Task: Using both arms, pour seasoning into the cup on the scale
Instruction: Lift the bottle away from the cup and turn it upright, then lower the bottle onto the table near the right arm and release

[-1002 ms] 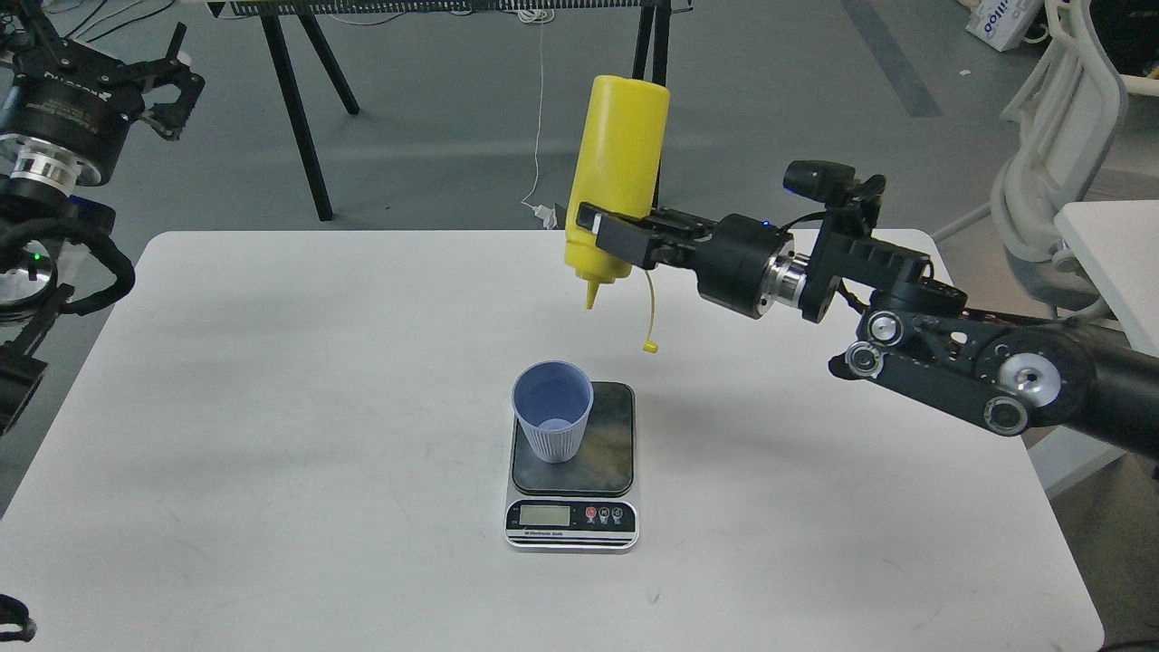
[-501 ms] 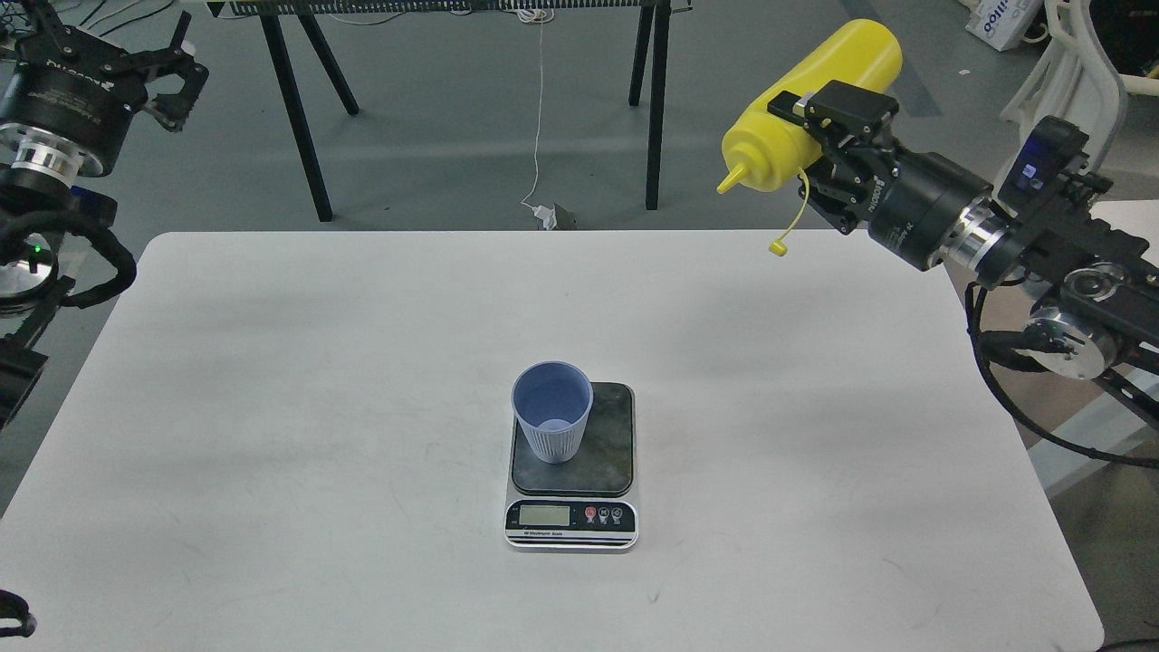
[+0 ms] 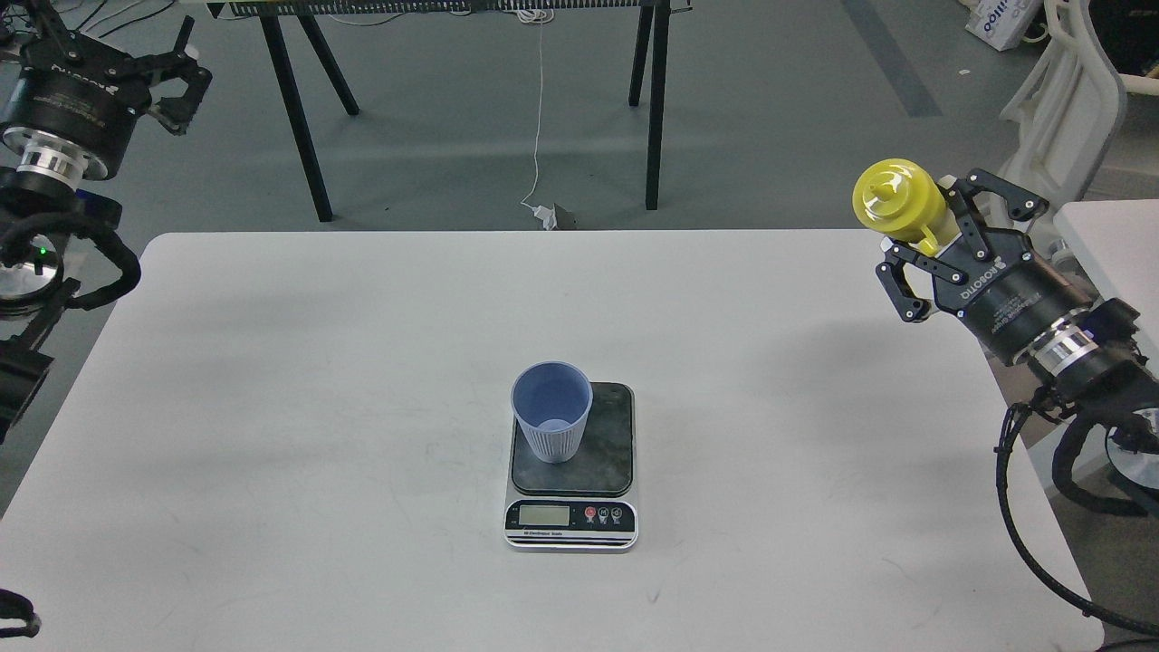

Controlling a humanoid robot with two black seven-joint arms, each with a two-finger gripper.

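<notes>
The light-blue ribbed cup (image 3: 551,424) stands upright on the left part of the scale's dark plate (image 3: 605,444), near the middle of the white table (image 3: 272,407). The scale's LCD and buttons face me. My right gripper (image 3: 934,217) is over the table's far right corner, shut on the yellow seasoning bottle (image 3: 895,201). The bottle's nozzle end points toward me and its body is hidden behind the fingers. My left gripper (image 3: 181,77) is raised off the table's far left, open and empty.
Black trestle legs (image 3: 294,118) stand on the grey floor behind the table. A white chair (image 3: 1068,100) and a second white tabletop (image 3: 1114,244) are at the right. My right arm's cable (image 3: 1014,507) hangs past the table's right edge.
My right arm has swung the bottle from above the cup, nozzle down, out to the far right and turned it. The cup, scale and left arm have stayed put.
</notes>
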